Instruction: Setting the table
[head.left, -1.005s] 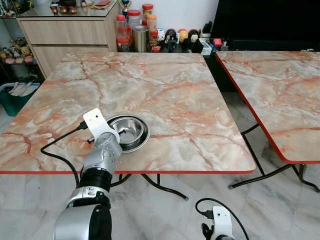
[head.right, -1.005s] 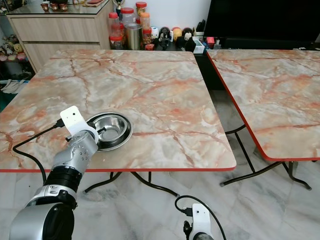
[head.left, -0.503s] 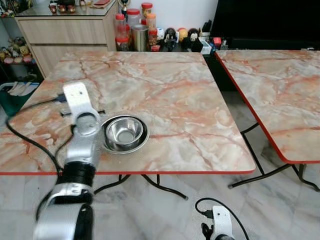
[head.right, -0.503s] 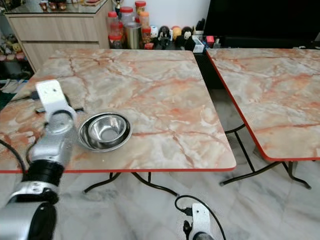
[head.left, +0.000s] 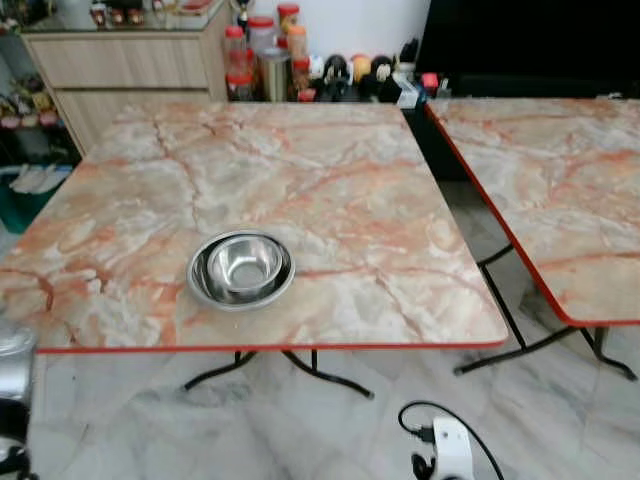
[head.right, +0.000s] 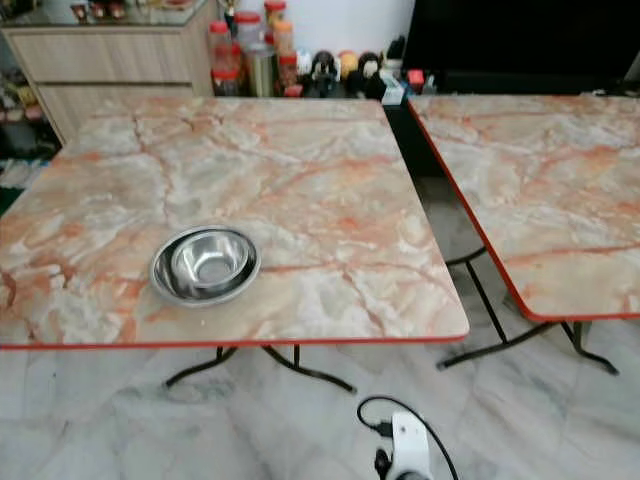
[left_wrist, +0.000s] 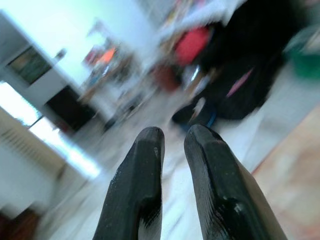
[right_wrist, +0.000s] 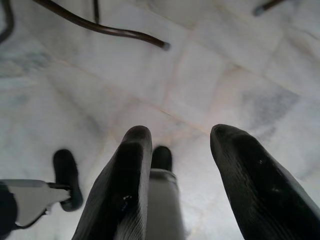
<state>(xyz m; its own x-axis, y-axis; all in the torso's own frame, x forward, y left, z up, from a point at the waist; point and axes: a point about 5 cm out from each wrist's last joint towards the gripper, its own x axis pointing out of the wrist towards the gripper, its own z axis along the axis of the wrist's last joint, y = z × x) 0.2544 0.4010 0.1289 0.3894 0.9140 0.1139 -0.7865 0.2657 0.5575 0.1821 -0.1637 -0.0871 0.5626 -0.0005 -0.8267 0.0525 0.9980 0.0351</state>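
The surface in front of me is showing pale grey-white marble veined with salmon-orange, and a thin red line is running along its edge. The second surface to my right is wearing the same pattern and red trim. The steel bowl is shining silver. The floor is looking grey-white and marbled. My left gripper and right gripper are showing black fingers, and jars with red lids are standing beside the light wood cabinet

No legible text, label or number anywhere.
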